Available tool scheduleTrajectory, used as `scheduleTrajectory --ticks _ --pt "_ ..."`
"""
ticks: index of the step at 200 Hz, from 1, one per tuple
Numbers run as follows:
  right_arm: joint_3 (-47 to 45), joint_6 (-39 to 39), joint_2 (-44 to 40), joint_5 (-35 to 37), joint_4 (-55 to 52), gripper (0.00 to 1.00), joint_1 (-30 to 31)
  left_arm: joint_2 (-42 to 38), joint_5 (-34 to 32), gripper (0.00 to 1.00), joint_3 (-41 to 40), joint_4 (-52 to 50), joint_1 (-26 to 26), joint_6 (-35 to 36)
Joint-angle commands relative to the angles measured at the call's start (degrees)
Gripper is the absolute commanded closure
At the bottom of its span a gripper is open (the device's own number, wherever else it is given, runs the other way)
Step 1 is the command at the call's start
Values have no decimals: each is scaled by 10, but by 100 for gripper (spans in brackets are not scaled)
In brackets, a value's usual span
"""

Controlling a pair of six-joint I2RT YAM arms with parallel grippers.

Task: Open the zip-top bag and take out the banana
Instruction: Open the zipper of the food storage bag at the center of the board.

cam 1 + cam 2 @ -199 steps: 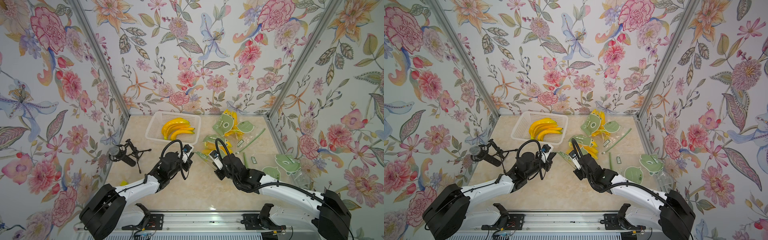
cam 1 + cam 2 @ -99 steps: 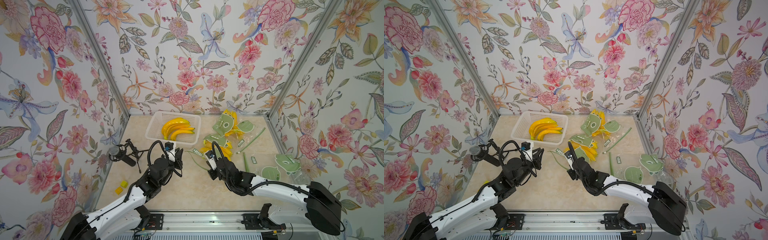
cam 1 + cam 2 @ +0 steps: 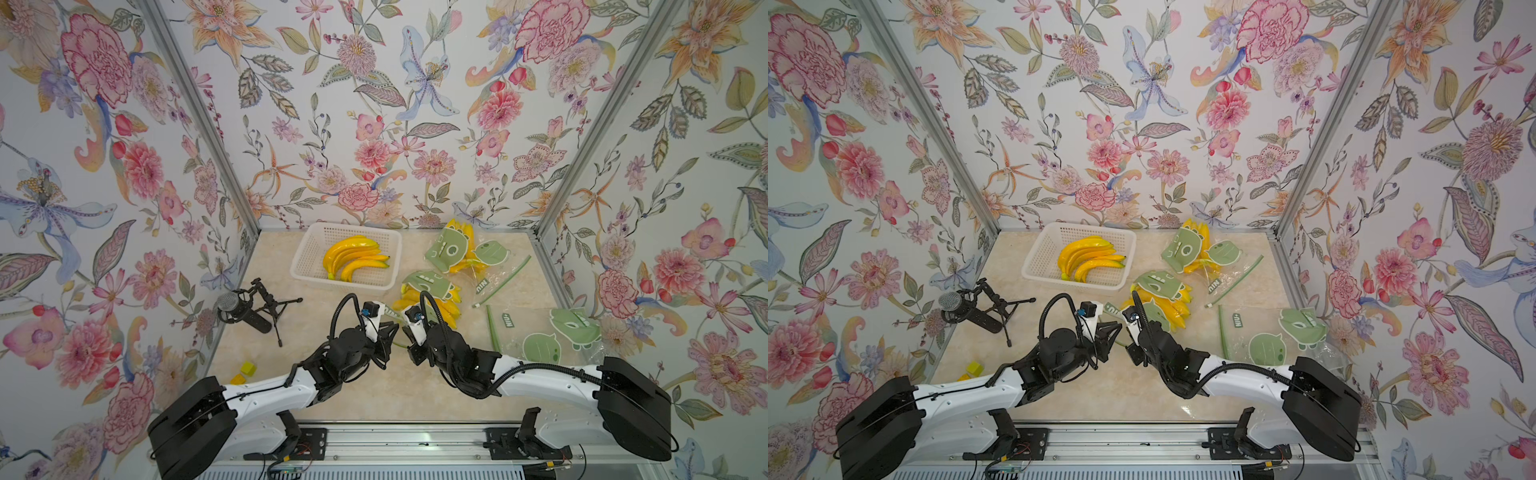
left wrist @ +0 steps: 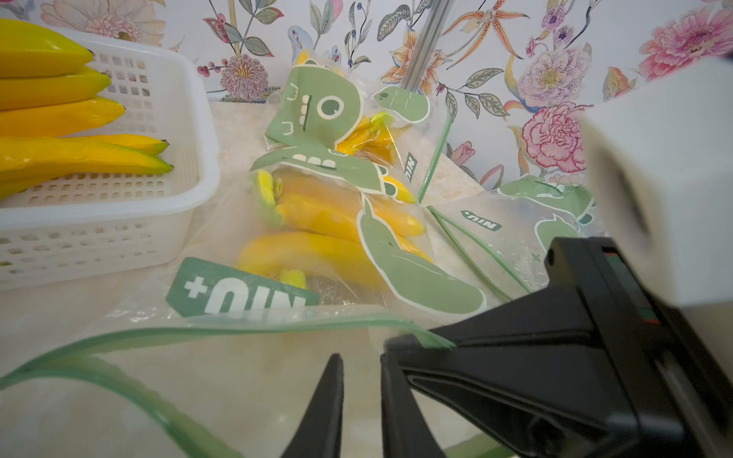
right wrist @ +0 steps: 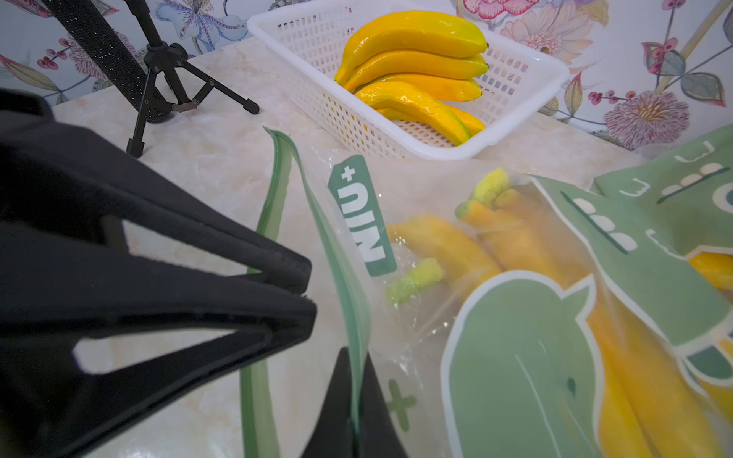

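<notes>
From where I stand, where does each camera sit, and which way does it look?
Top views: overhead above the base rail, looking down toward the back wall; the left arm and right arm show whole.
Left wrist: on the left arm, facing the zip-top bag past its own left gripper, slightly open.
Right wrist: on the right arm, facing the white basket; its right gripper pinches the bag's green strip.
Shared: each wrist view shows the other arm's gripper, the bag and the basket.

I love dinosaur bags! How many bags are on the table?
3. A back bag of bananas near the rear wall; a middle bag of bananas beside the basket, its zip edge pinched by the right tool; a flat empty bag on the right. More may hide beneath.
</notes>
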Motion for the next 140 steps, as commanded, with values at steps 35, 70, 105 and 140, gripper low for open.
scheduleTrajectory --ticks 35,70,105,140 --pt "-30 31 -28 12 47 100 13 76 -33 67 24 21 -2 -10" --pt "-36 41 -32 12 53 100 17 113 -47 61 24 23 3 -6" --pt "-35 43 -39 16 48 100 16 128 -53 57 6 49 14 -16" --pt "-34 56 -38 22 35 100 16 127 -53 53 -11 81 15 -18"
